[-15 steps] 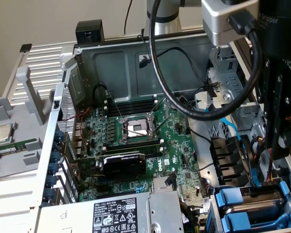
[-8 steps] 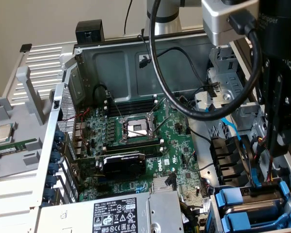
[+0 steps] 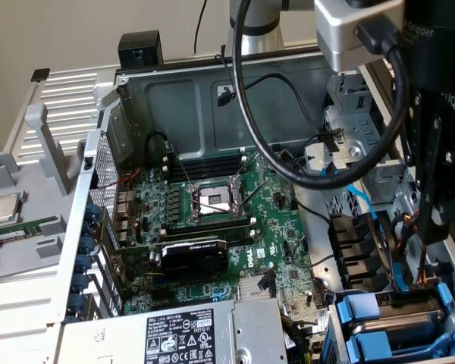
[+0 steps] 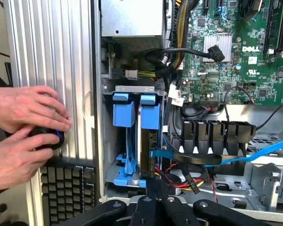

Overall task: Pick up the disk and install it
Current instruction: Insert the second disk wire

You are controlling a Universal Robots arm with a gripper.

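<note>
One gripper (image 4: 155,200) is closed, its black fingers pressed together at the near edge of the drive cage in the wrist view. The fingers are empty, above and beside the disk (image 4: 147,141), which stands on its edge in the cage, silver body inside a blue carrier frame, directly in front of the gripper. The fingers neither clamp the disk nor touch its edge.

Just beside the disk stands a second blue carrier (image 4: 123,136) in the neighbouring slot of the same cage. On the other side of the gripper run a flat blue cable (image 4: 254,153) and a bundle of red and yellow wires (image 4: 184,176). Further from the gripper sit a row of black cable connectors (image 4: 217,136) and, beyond them, the green motherboard (image 4: 236,52).

In the exterior view the black arm (image 3: 432,152) reaches down into the open computer case (image 3: 212,98) toward the blue carriers.

Well apart from the gripper, outside the case wall, two hands (image 4: 23,136) hold a small black object.
</note>
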